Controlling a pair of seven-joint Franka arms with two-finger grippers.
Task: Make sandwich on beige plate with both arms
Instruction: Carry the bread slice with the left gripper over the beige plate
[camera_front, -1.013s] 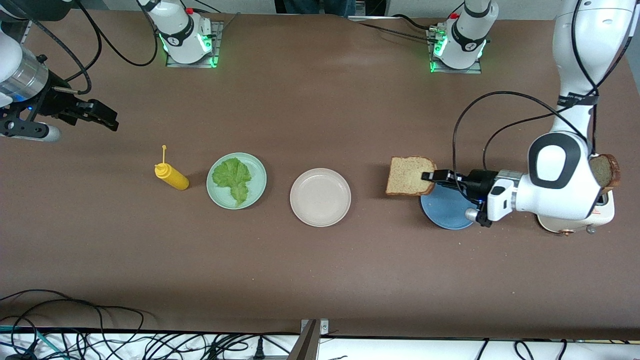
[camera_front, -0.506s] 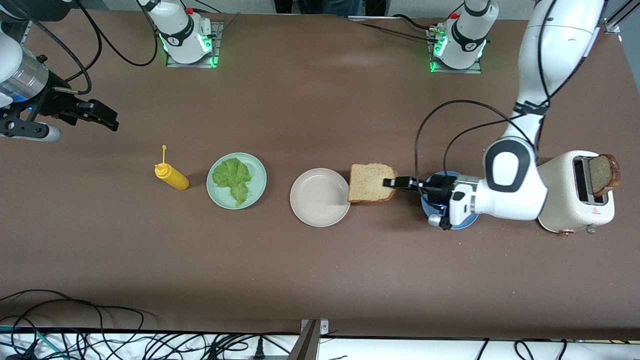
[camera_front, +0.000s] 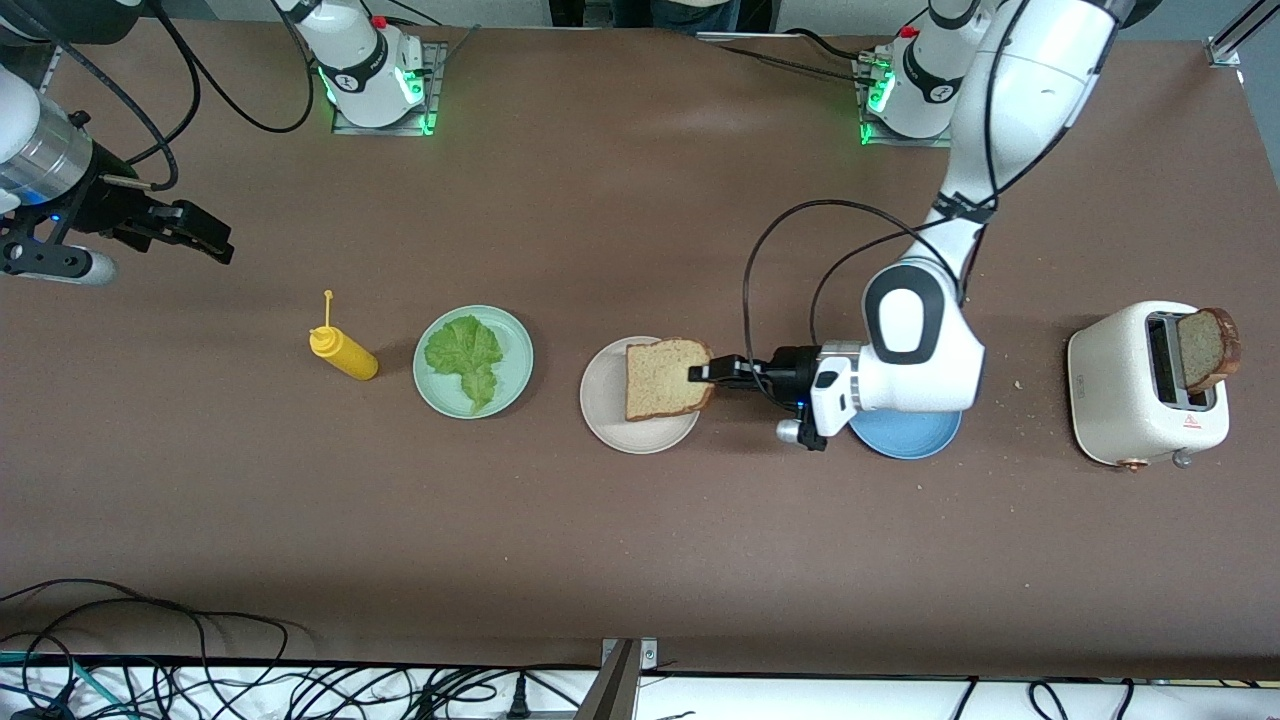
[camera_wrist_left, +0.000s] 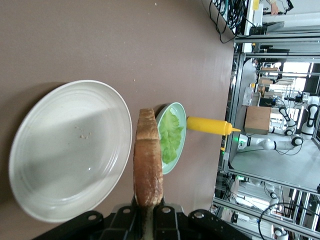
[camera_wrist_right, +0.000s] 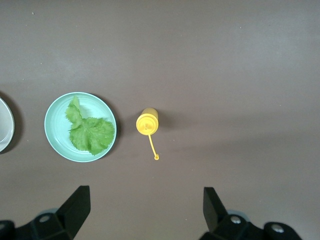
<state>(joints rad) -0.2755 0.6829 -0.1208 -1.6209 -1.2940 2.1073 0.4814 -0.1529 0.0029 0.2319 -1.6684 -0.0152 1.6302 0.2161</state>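
Your bread slice (camera_front: 660, 379) was up in the air over the beige plate (camera_front: 612, 420), over the half toward the left arm's end, pinched at one crust edge by the left gripper (camera_front: 703, 373), jaws clamped tight on it. In the left wrist view you saw that slice (camera_wrist_left: 148, 165) edge-on, tan crumb with a brown crust, just above the plate (camera_wrist_left: 60, 150), which was plain with a few crumbs on it.

The lettuce (camera_front: 465, 359), ruffled and green, lay on the mint plate (camera_front: 508, 385) next to the beige one toward the right arm's end, and a yellow squeeze bottle (camera_front: 344, 351) stood just past that. A blue plate (camera_front: 905, 437) sat under the left arm's wrist, and a white toaster (camera_front: 1130, 395) with a second slice (camera_front: 1207, 346) sticking up from its slot stood at the left arm's end.

Your right gripper (camera_front: 205, 237) waited over bare table near the right arm's end, fingers (camera_wrist_right: 75, 204) spread wide and holding nothing.

The table (camera_front: 640, 560) was a matte brown sheet with crumbs scattered near the toaster. Black cables ran along the edge nearest the front camera, and the left wrist view caught metal racking and other robot arms off in the room.
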